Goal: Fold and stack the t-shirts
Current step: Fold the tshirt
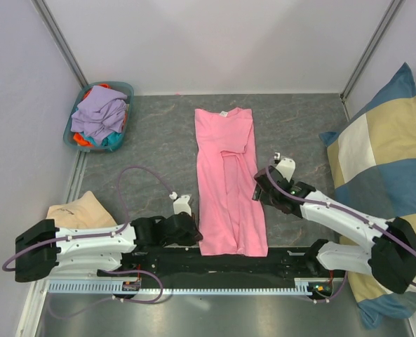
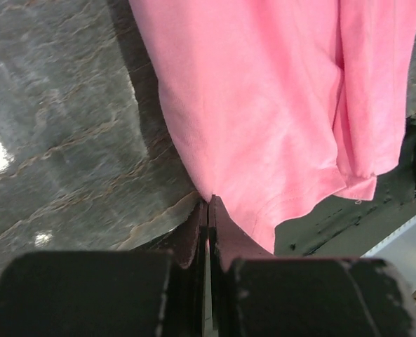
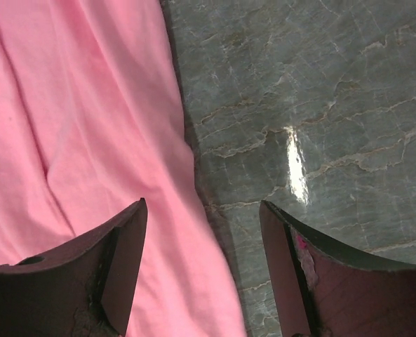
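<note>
The pink t-shirt point(image 1: 229, 175) lies down the middle of the table point(image 1: 151, 147), its long axis running from the far edge (collar end) to the near edge. The left gripper point(image 2: 208, 210) is pressed together on its near-left hem corner. The right gripper point(image 3: 202, 210), spread, straddles the shirt's right side about midway, farther from the hem than its partner.

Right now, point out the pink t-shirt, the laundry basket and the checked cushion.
pink t-shirt point(image 1: 215, 200), top external view, middle of its body.
laundry basket point(image 1: 129, 95), top external view, its far right rim.
checked cushion point(image 1: 386, 140), top external view, a cream patch.
</note>
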Robot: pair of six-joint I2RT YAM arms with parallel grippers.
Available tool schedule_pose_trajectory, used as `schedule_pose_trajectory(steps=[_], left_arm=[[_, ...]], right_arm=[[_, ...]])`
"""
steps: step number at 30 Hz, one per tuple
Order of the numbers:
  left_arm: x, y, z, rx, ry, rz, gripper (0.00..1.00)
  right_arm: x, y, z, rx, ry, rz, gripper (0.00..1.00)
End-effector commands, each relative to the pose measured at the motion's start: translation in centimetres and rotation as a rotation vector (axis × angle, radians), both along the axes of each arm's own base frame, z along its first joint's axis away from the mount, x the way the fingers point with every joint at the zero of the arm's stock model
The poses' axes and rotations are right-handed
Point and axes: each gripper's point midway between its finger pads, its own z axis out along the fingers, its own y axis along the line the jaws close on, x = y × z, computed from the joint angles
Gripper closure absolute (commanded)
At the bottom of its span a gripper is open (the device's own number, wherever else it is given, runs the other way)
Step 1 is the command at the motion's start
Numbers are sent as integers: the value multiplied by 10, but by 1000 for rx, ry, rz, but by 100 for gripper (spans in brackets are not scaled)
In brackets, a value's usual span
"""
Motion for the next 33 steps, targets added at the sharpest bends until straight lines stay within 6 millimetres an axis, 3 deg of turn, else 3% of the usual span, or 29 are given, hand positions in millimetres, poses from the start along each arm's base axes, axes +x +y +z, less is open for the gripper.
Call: schedule_pose_trajectory(steps=[1, 4, 6, 7, 8, 10, 11, 13, 14, 16, 18, 19, 20, 21, 22, 23, 24, 25, 26, 28, 33], left_arm=[[-5, 11, -7, 17, 34, 48, 98], [-5, 12, -7, 18, 33, 51, 98], [-5, 11, -5, 18, 30, 50, 98], [-5, 11, -5, 19, 30, 49, 98], [-5, 12, -5, 20, 29, 50, 98], [-5, 12, -5, 21, 29, 54, 98], [-6, 13, -6, 22, 32, 57, 98], [-6, 14, -6, 20, 34, 60, 98], [-7, 14, -7, 20, 36, 61, 98], [-7, 15, -7, 18, 37, 63, 98], [-8, 17, -9, 27, 40, 64, 98], [-8, 18, -9, 29, 40, 66, 98], [-8, 19, -10, 27, 42, 70, 98], [-9, 20, -11, 33, 44, 70, 98], [-8, 20, -11, 30, 44, 74, 98], [-9, 21, -11, 30, 46, 77, 98], [-9, 21, -12, 31, 46, 78, 98], [-8, 22, -12, 32, 46, 81, 98], [-8, 22, -13, 30, 47, 86, 98], [-9, 24, -13, 30, 48, 89, 98], [-11, 25, -15, 25, 59, 95, 98]], right_arm=[[40, 17, 31, -35, -106, 14, 26], [68, 35, 32, -71, -131, 50, 26], [92, 46, 45, -68, -164, 53, 26], [102, 52, 35, -90, -146, 64, 26], [120, 57, 47, -87, -173, 68, 26], [141, 65, 38, -95, -166, 77, 26], [155, 76, 48, -70, -185, 98, 26], [179, 78, 40, -66, -182, 97, 26], [194, 87, 52, -32, -209, 110, 26], [219, 87, 44, -18, -214, 120, 26], [245, 92, 54, 34, -244, 149, 25], [255, 95, 41, 41, -230, 159, 25], [269, 99, 52, 69, -255, 166, 25], [277, 99, 50, 92, -250, 179, 25], [285, 101, 35, 96, -231, 192, 25], [298, 101, 44, 114, -254, 195, 24], [301, 109, 40, 144, -243, 230, 24], [305, 111, 24, 144, -219, 246, 23], [315, 113, 29, 158, -233, 253, 23], [318, 117, 11, 174, -200, 269, 22], [328, 110, -10, 191, -146, 232, 21]])
